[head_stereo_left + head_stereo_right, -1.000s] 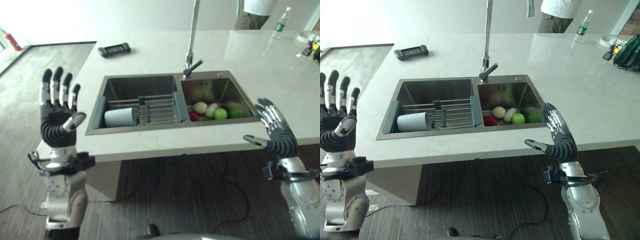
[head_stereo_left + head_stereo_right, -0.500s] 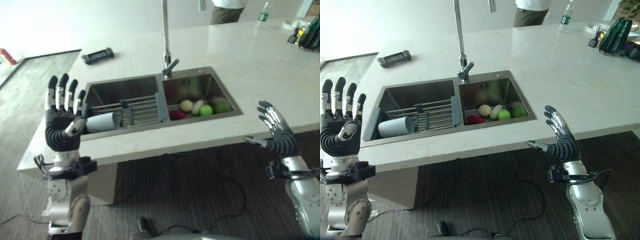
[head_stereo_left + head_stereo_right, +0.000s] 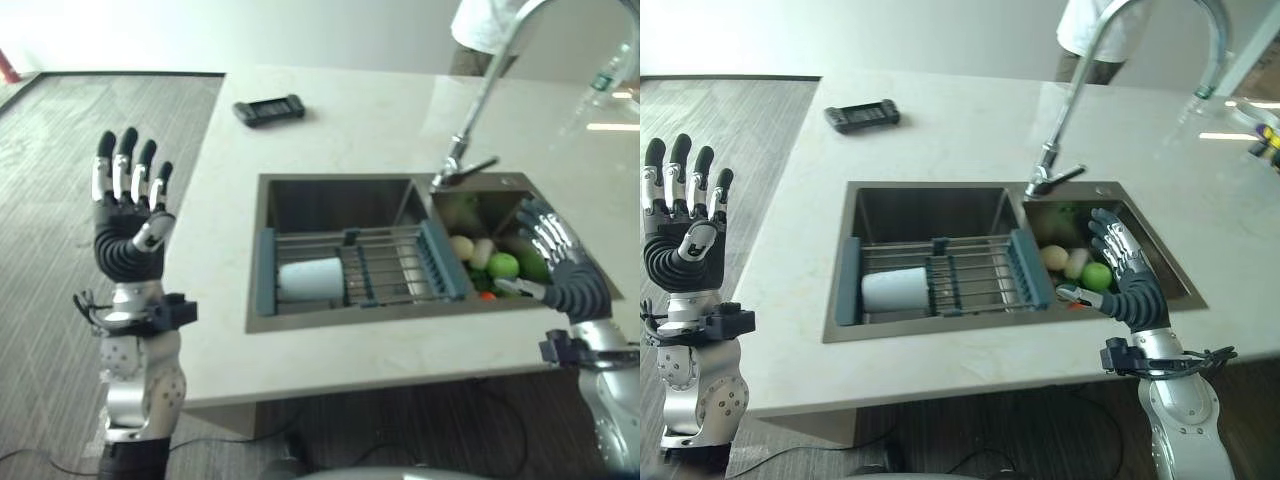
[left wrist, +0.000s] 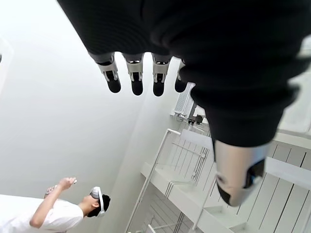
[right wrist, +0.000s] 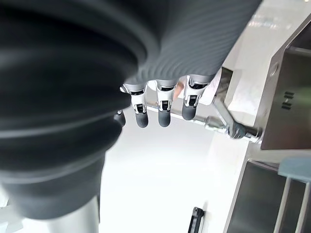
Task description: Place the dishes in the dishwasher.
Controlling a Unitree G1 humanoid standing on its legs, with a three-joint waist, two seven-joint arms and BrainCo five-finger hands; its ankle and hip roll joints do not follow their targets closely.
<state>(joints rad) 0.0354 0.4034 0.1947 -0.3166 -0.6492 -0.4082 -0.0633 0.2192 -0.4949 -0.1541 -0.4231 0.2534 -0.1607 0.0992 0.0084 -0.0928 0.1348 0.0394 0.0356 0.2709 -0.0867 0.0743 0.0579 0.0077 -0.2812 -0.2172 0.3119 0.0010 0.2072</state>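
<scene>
A white cup (image 3: 311, 278) lies on its side on a grey-blue drying rack (image 3: 360, 272) set across the left basin of the steel sink (image 3: 330, 190). My left hand (image 3: 128, 224) is raised off the counter's left edge, fingers straight up, open and holding nothing. My right hand (image 3: 560, 268) hovers open over the right basin's front corner, fingers spread, also holding nothing. Its fingers (image 5: 162, 109) point toward the tap (image 5: 228, 127) in the right wrist view.
Fruit and vegetables, among them a green apple (image 3: 503, 266), lie in the right basin. A tall curved tap (image 3: 478, 110) rises behind the sink. A black remote-like device (image 3: 268, 109) lies on the white counter (image 3: 350, 130). A person (image 3: 485, 28) stands behind it, by a bottle (image 3: 602, 75).
The camera has moved, so the sink now sits nearer and further right in view. My right hand has come up over the right basin's front edge. The left hand stays raised.
</scene>
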